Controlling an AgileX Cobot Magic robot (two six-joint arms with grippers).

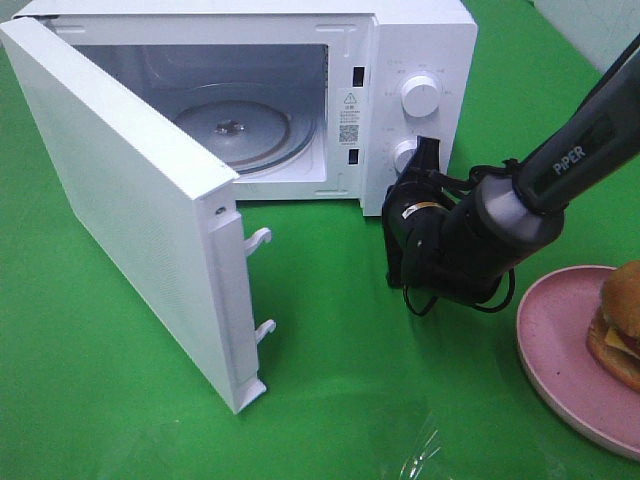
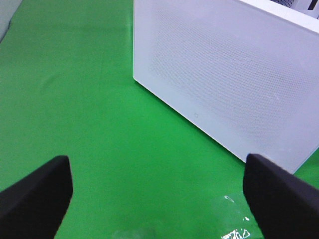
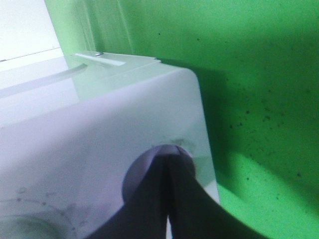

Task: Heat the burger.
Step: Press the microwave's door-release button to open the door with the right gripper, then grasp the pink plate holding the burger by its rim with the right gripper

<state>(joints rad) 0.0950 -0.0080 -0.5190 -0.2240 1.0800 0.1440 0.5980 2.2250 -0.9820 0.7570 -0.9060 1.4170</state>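
Note:
The burger (image 1: 622, 320), a golden-brown bun with cheese showing, lies on a pink plate (image 1: 555, 345) at the right edge of the exterior view, partly cut off. My right gripper (image 1: 424, 150) is shut, and its tips rest against the lower knob (image 1: 403, 156) of the white microwave (image 1: 425, 40). In the right wrist view the closed fingers (image 3: 177, 199) meet on that round knob (image 3: 144, 164). My left gripper (image 2: 157, 199) is open with nothing between its fingers, low over the green cloth facing the outside of the microwave door (image 2: 234, 74). It does not show in the exterior view.
The microwave door (image 1: 120, 200) is swung wide open toward the front left, with its latch hooks (image 1: 258, 240) sticking out. A glass turntable (image 1: 235, 130) lies inside the bare cavity. An upper knob (image 1: 420, 95) sits above the lower one. Green cloth (image 1: 330, 380) covers the table.

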